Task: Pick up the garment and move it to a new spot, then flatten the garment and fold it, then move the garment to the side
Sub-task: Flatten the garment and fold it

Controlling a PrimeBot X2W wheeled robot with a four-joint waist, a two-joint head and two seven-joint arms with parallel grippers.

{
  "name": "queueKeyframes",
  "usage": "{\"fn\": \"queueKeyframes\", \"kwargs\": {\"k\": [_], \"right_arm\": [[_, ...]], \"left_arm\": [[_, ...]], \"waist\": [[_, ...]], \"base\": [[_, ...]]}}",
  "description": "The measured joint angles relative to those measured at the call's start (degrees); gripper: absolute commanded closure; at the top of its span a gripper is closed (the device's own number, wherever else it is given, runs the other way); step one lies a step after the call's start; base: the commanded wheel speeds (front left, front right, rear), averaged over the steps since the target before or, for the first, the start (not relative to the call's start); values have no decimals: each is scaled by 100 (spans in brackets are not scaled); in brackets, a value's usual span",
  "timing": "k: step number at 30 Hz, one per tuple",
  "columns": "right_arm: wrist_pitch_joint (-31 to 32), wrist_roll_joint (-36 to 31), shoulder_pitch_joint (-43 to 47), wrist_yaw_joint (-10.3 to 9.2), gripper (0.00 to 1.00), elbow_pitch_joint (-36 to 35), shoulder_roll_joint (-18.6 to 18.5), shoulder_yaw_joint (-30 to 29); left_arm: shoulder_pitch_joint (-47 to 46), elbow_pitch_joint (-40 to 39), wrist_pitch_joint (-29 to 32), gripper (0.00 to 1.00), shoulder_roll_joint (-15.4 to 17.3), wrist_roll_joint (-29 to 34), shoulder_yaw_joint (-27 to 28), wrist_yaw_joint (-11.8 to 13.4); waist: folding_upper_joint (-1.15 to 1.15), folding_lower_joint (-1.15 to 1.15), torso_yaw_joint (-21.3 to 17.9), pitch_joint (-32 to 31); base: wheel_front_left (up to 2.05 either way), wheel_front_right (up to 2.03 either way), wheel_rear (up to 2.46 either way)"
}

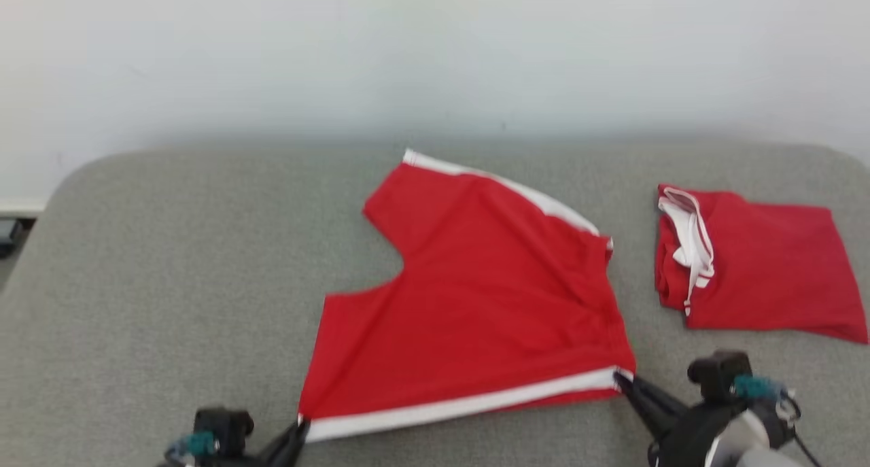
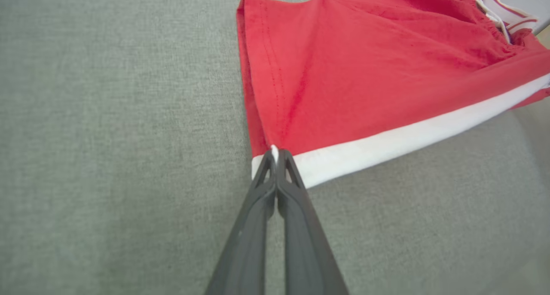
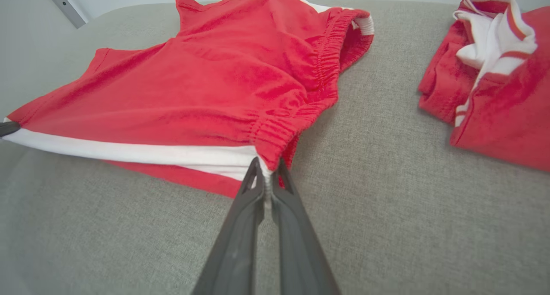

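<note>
Grey fabric-covered worktop (image 1: 136, 283), rounded far corners. Red cloth shorts with white side stripes (image 1: 489, 297) spread at centre, near edge slightly raised. Folded red garment with white trim (image 1: 768, 270) lies right, apart from the shorts.

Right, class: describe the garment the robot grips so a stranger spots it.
On the grey padded surface, look at its middle. The red shorts lie spread there, their white-striped edge pinched by the left gripper and right gripper; the red garment beside them is folded.

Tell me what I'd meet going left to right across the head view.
First the left pincer, then the spread red fabric shorts with white stripes it grips, the right pincer on their other corner, then the folded red-and-white fabric garment.
</note>
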Motion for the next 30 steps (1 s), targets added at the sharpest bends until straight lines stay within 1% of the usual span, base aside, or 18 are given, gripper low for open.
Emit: {"fn": "queueKeyframes", "kwargs": {"k": [7,11,19,30], "right_arm": [[-113,20,571,18,100,-137,-29,51],[-133,52,799,-16,100,-187,-70,49],[-123,60,1030,-155,100,-242,-73,76],[57,52,1032,-318,100,-209,-51,146]], "left_arm": [[478,-120,-27,100,82,-21,-66,164],[629,-219,-44,100,86,-65,-56,265],[930,-261,-11,100,90,-121,-110,348],[931,-185,96,100,32,-163,-119,397]], "waist": [[0,0,79,-423],[0,0,124,-549],[0,2,127,-569],[1,1,118,-558]], "base": [[0,0,0],[0,0,0],[0,0,0],[0,0,0]]}}
